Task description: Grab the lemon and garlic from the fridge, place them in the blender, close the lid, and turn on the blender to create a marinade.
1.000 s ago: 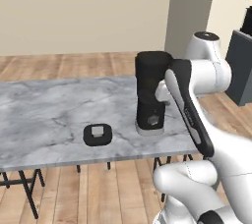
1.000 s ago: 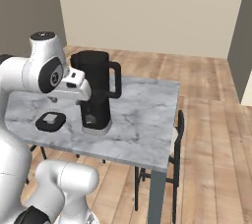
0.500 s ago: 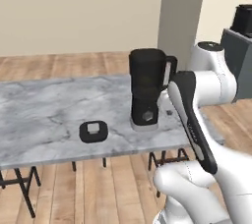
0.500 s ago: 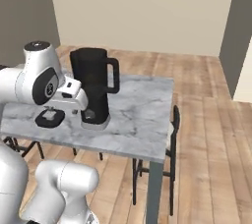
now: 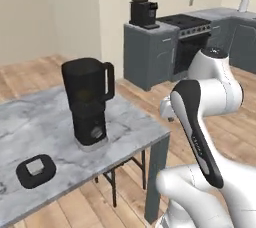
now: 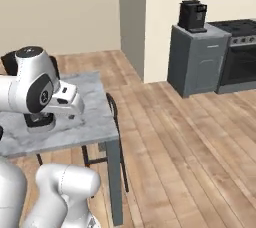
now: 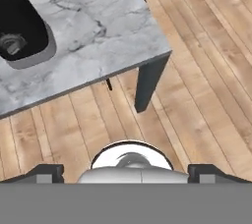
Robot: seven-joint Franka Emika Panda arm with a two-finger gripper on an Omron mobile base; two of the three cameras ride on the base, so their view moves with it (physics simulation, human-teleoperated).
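Base swung; blender (image 5: 89, 103) label-free

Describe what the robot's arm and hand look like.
The arm is glossy white with rounded, bulbous segments, dark grey joint caps and a long black stripe along one link. The hand has two small dark finger tips. No cables are visible.

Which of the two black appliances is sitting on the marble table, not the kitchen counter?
The blender: a black jug with a side handle, on the marble table beside its lid. The other black appliance, the coffee maker, stands on the grey counter behind.
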